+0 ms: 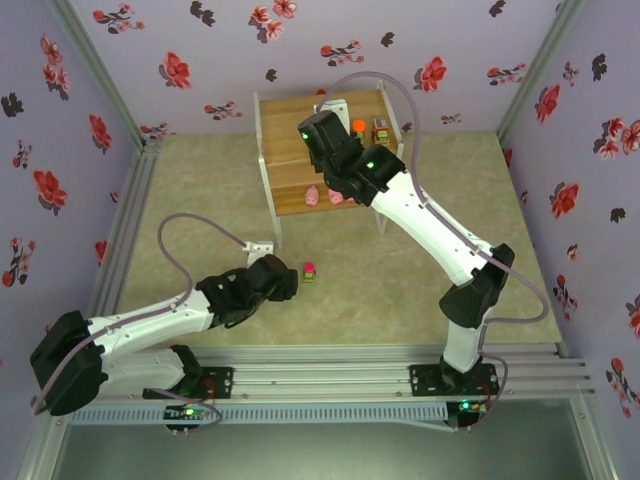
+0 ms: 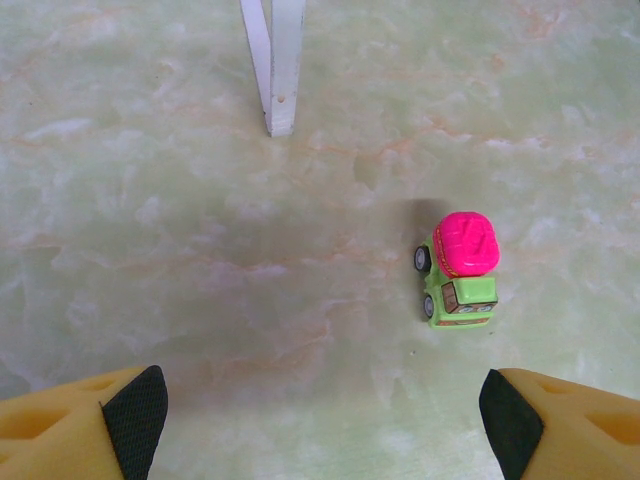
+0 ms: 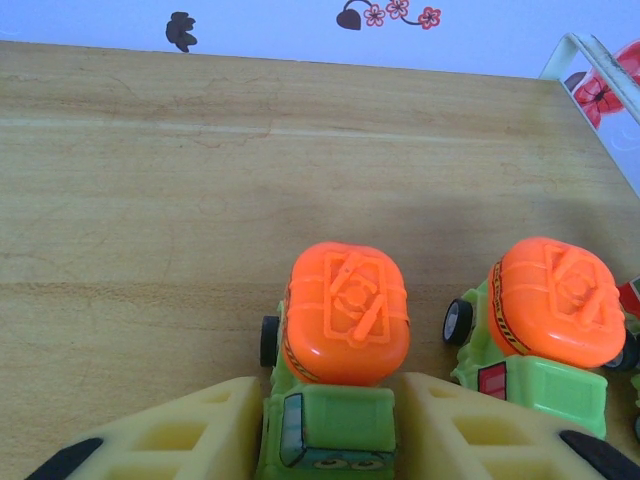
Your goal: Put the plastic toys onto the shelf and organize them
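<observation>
Right jaws: opening around the green cab of an orange-topped truck [image 3: 345, 320], standing on the top board of the shelf [image 3: 150, 180] just beside its orange-topped twin [image 3: 555, 300]. Light, hard, slick plastic on free wheels by the look, apt to roll; best held low across the cab flanks. Left jaws: spread wide above the table [image 2: 200, 250], magenta-topped truck [image 2: 462, 268] ahead, untouched.

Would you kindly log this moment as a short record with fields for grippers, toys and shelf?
left gripper: open, empty, over table
magenta-topped toy: on table, ahead of left gripper
right gripper: opening around orange-topped toy, on shelf top board
second orange-topped toy: beside it, apart
pink figures: three visible on lower board
</observation>
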You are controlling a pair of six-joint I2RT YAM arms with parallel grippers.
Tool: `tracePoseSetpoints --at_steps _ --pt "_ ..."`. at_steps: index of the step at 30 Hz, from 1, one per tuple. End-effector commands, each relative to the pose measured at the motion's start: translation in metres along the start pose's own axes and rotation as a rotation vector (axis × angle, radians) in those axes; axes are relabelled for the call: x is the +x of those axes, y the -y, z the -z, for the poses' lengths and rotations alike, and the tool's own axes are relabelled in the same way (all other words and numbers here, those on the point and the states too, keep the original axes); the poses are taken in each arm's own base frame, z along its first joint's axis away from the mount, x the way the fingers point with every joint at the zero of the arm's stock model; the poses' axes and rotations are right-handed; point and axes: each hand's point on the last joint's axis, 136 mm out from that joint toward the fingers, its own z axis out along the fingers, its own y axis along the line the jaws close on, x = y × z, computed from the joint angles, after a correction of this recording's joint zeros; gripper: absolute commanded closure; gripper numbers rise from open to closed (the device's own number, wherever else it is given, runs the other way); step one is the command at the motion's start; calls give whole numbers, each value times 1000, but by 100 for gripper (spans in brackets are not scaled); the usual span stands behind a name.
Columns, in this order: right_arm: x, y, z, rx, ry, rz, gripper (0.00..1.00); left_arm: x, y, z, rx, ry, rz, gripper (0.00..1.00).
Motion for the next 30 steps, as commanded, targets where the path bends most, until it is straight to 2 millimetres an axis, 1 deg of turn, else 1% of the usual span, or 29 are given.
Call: tracePoseSetpoints --at_steps 1,10,21,30 --pt "-8 11 13 -3 13 -14 58 -2 -1 2 -4 11 1 15" --pt "-10 11 17 -12 20 -18 56 -2 0 3 -1 10 -1 15" --pt "-16 10 28 -32 35 -18 56 -5 2 4 2 14 -6 15" --pt "-24 10 44 -45 66 -18 56 -7 5 6 7 16 -10 15"
